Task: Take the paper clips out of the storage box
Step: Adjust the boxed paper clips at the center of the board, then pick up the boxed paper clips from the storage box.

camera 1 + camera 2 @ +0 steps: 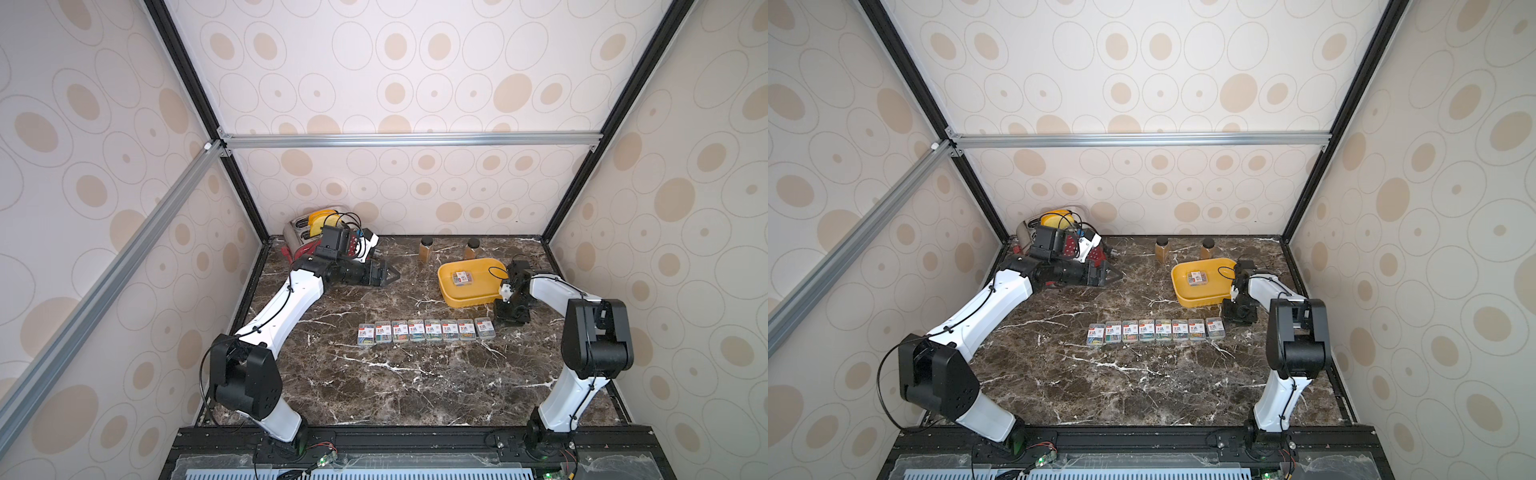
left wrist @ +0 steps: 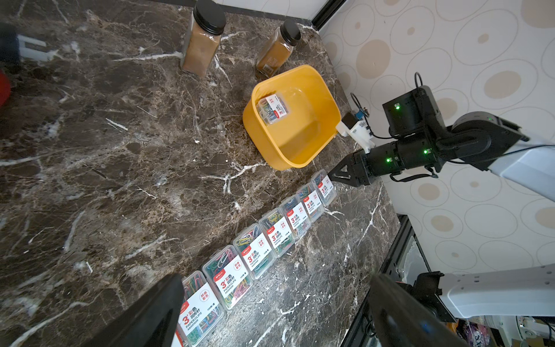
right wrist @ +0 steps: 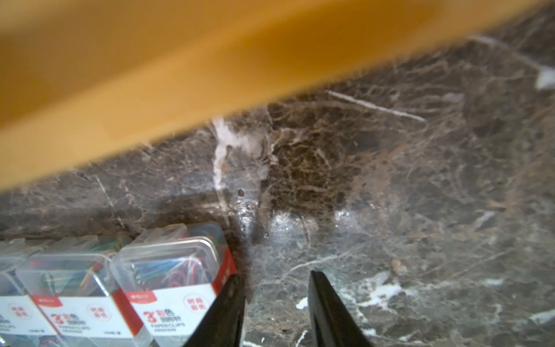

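Judging by how things lie, I am between picks, with one left to make. Eight cases of paper clips (image 1: 426,331) lie side by side in a row on the desk (image 1: 374,382). My right jaws sit low at the end of that row, just beside the end case (image 3: 168,270). They are narrowed to a small gap with only bare desk showing in it, so they grip nothing. My left jaws are spread wide and empty, well away near the toaster (image 1: 301,232). One last case (image 1: 462,277) lies flat on the floor of the yellow box (image 1: 471,302), apart from its walls as far as I can tell. The next move, as I see it, belongs to my right side. I should rise straight up so I do not nudge the end case, then spread wider and cross the near wall of the box without clipping its rim. After that I come down with one jaw on each side of the case. Clear plastic may slip, so I would close squarely before lifting, then set it on the desk at the open end of the row.
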`<move>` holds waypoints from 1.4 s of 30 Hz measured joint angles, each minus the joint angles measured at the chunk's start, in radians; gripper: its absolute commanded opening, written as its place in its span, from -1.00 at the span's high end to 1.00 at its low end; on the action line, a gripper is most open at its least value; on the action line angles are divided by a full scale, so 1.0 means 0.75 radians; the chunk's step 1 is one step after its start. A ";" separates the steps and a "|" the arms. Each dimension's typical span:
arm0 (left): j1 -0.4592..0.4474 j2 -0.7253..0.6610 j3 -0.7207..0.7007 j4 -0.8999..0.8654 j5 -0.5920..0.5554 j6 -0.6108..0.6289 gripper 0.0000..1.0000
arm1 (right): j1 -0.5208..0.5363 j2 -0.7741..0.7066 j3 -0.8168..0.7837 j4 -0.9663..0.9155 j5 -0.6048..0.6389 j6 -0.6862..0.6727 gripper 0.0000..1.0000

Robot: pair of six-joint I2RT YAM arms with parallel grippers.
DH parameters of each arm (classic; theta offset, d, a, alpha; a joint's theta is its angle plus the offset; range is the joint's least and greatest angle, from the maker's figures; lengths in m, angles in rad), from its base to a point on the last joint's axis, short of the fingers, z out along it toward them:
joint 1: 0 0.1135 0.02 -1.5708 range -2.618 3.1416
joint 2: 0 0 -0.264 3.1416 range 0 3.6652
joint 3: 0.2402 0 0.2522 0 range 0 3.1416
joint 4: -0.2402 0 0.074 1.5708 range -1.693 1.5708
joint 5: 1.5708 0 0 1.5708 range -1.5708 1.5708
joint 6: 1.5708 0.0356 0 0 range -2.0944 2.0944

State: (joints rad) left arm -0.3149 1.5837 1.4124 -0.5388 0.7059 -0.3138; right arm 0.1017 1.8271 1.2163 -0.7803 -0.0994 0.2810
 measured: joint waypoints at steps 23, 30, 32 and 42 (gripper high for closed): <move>0.000 0.000 -0.001 0.005 -0.032 0.001 -0.98 | 0.026 -0.108 0.002 -0.034 0.048 0.006 -0.07; 0.000 -0.001 -0.001 0.003 -0.097 0.000 -0.98 | 0.058 -0.229 0.181 -0.079 0.048 -0.056 -0.44; 0.000 -0.003 -0.001 0.001 -0.117 -0.001 -0.98 | 0.077 -0.218 0.233 -0.062 0.019 -0.073 -0.48; 0.000 -0.038 -0.001 -0.038 -0.202 -0.004 -0.99 | 0.109 0.187 0.549 0.094 -0.100 -0.132 -0.82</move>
State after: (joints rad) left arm -0.3149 1.5551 1.4120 -0.5674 0.5545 -0.3168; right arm 0.1833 1.9675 1.6279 -0.7101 -0.1745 0.1818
